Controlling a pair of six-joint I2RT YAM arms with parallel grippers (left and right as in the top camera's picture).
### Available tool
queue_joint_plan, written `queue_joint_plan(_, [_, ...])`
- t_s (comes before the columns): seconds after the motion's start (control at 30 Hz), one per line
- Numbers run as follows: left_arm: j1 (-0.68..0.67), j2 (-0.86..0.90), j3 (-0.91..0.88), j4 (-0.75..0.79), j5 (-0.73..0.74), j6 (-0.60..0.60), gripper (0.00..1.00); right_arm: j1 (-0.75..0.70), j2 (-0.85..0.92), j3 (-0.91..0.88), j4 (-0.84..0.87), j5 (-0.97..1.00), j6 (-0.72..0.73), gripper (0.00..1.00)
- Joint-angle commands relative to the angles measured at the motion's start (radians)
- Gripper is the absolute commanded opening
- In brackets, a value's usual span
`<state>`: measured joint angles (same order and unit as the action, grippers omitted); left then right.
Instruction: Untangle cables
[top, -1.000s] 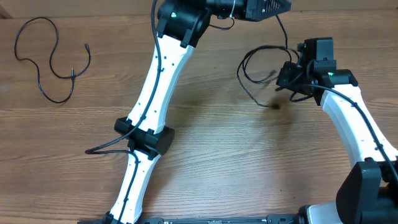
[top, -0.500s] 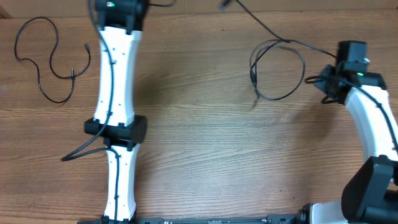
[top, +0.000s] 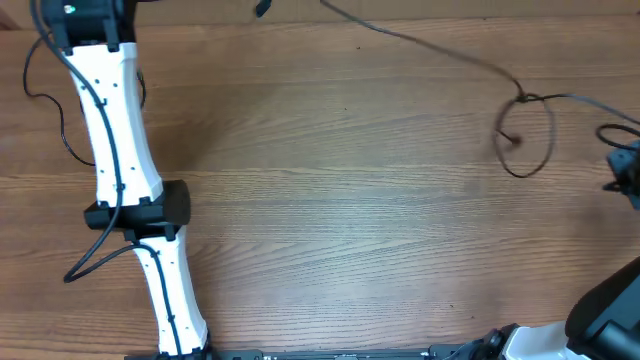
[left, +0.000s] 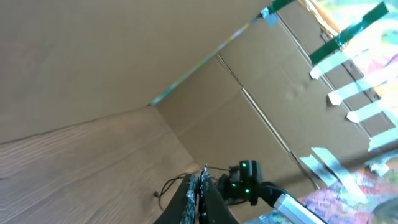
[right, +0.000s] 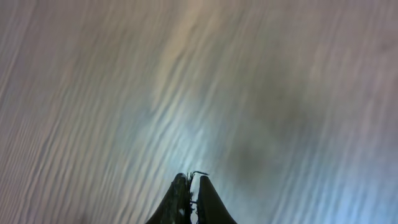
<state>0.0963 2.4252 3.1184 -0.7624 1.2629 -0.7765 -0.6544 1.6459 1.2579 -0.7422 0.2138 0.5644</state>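
Note:
One thin black cable (top: 430, 55) runs taut from the top edge down to a small loop (top: 527, 135) at the right. My left gripper (left: 200, 182) is lifted and shut, with a thin strand of cable at its tips. Its fingers are out of the overhead view. At the table's right edge my right gripper (top: 622, 165) is shut too, a bit of cable (right: 199, 173) sticking out between its fingers (right: 180, 190). Another cable (top: 27, 78) lies at the far left, partly hidden behind my left arm.
My left arm (top: 120, 150) stands along the left side, its elbow (top: 135, 212) trailing a thick black wire. Cardboard walls (left: 186, 50) with green and white tape rise behind the table. The right wrist view shows only blurred wood.
My left arm has swung far to the left and my right arm has pulled away to the right. The cable between them has stretched out, and its loop has shrunk and shifted right.

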Motion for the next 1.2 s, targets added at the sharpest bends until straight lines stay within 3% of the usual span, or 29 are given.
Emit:
queue_joint_plan(0.0, [0.072,-0.04,0.025,0.003,0.033,-0.017,0.04,-0.061,0.008,-0.003,0.008,-0.019,0.052,0.04])
queue_joint_plan(0.17, [0.125,-0.04,0.025,-0.006,0.047,-0.017,0.04,-0.105,0.008,-0.003,0.013,-0.145,0.057,0.09])
queue_joint_plan(0.37, [0.147,-0.073,0.025,-0.06,0.003,-0.008,0.04,-0.077,0.008,-0.002,-0.002,-0.221,0.056,0.5])
queue_joint_plan(0.47, [0.148,-0.109,0.025,-0.157,-0.129,0.036,0.04,-0.045,0.008,-0.002,-0.008,-0.232,0.056,0.64])
queue_joint_plan(0.53, [0.143,-0.146,0.025,-0.321,-0.281,0.125,0.04,-0.023,0.008,-0.002,-0.01,-0.232,0.055,0.7])
queue_joint_plan(0.67, [0.122,-0.214,0.025,-0.707,-0.663,0.331,0.04,0.01,0.008,-0.002,-0.011,-0.235,0.034,0.73])
queue_joint_plan(0.77, [0.1,-0.236,0.025,-0.93,-0.849,0.44,0.04,0.023,0.008,-0.002,-0.011,-0.235,0.034,0.75])
queue_joint_plan(0.83, [0.077,-0.25,0.011,-0.927,-0.841,0.518,0.04,0.027,0.008,-0.002,-0.014,-0.235,0.034,0.76])
queue_joint_plan(1.17, [0.027,-0.314,-0.04,-0.927,-1.083,0.448,0.04,0.027,0.008,-0.002,-0.026,-0.303,0.034,0.78])
